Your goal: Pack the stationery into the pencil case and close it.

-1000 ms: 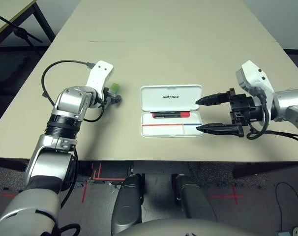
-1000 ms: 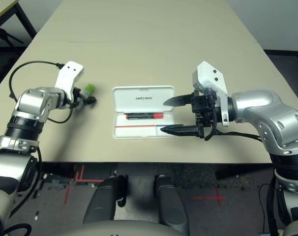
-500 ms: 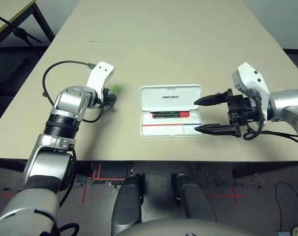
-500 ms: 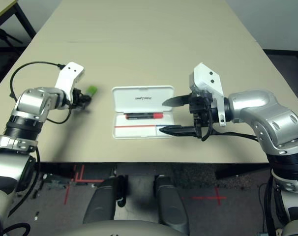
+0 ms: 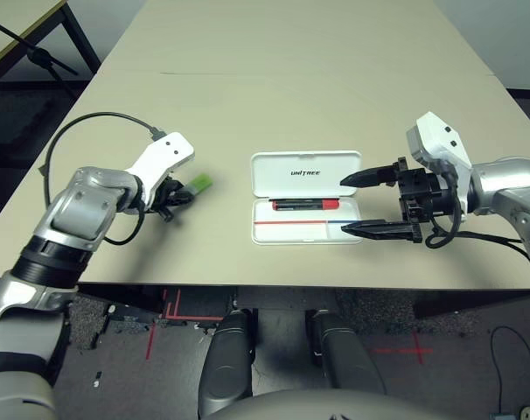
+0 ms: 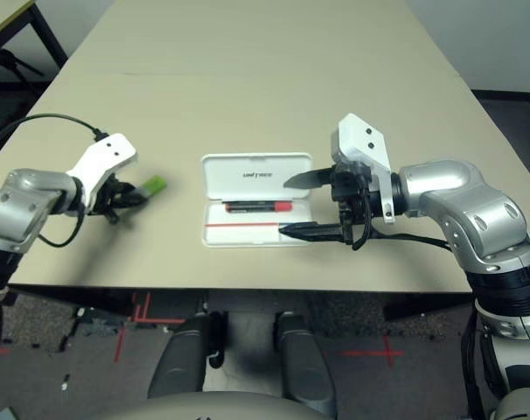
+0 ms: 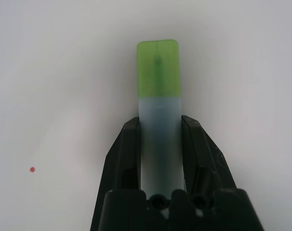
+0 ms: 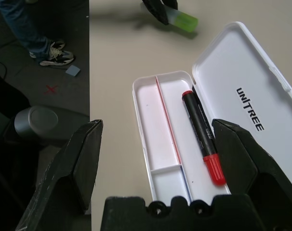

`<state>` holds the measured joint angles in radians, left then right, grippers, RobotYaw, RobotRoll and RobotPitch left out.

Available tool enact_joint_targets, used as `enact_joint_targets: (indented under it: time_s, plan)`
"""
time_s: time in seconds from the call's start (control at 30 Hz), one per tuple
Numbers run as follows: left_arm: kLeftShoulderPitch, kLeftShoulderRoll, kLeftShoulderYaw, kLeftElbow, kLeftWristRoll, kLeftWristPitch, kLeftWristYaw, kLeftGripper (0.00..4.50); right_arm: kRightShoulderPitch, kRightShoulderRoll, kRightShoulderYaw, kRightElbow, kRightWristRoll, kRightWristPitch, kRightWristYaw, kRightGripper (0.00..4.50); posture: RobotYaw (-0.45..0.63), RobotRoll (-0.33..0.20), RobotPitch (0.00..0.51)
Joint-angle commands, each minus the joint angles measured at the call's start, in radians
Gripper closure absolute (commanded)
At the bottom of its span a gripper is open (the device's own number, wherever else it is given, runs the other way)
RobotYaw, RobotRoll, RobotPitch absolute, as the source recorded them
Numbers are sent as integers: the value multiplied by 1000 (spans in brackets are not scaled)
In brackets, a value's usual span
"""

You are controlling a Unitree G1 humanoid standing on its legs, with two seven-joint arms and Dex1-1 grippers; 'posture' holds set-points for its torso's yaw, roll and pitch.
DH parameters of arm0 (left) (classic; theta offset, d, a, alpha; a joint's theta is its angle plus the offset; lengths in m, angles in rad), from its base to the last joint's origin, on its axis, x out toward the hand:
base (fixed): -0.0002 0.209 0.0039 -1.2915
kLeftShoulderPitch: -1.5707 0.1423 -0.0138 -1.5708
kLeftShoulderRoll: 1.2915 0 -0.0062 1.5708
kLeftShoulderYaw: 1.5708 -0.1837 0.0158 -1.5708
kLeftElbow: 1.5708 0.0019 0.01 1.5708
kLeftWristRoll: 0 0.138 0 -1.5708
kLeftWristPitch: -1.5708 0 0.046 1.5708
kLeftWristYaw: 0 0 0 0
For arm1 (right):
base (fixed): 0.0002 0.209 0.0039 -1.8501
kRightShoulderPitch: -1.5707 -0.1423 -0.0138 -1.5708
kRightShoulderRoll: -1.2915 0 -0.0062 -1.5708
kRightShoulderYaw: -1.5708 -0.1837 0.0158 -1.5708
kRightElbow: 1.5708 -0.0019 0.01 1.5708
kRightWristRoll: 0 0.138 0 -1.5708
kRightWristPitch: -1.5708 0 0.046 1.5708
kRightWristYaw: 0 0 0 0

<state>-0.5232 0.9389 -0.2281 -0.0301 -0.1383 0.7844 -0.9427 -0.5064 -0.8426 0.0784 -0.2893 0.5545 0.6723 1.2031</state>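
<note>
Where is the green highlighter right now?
Left of the open pencil case, clamped in the left gripper, green cap sticking out towards the case.

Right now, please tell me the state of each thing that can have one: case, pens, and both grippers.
pencil case: open, lid laid flat on the table.
red marker: capped, lying inside the case.
highlighter: capped, held.
left gripper: shut on the highlighter.
right gripper: open, beside the case.

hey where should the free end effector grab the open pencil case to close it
Probably the lid, at its far long edge, approached from behind. It lies flat open beyond the tray, hinged along the marker side, so pulling that edge up and over should fold it shut.
</note>
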Motion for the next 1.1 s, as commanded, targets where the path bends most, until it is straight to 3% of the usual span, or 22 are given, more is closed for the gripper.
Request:
enact_joint_targets:
  time_s: [0.03,0.17,0.53,0.77,1.1]
  plan:
    - [55,41,55,-47,-34,-118,-80,3423,-9,7,19,7,-9,-17,12,0,63,0,161]
    - [111,58,101,-96,-74,-234,-164,3423,-10,10,23,18,-15,-25,14,0,69,0,162]
    - [175,78,144,-209,-169,-367,-331,3423,-25,16,35,36,-23,-39,18,0,76,0,162]
    - [98,29,114,-243,-166,-367,-333,3423,-31,22,43,49,-34,-54,24,0,78,0,162]
    - [-35,-82,-48,-245,-81,-332,-312,3423,-28,22,49,56,-54,-72,44,0,77,0,158]
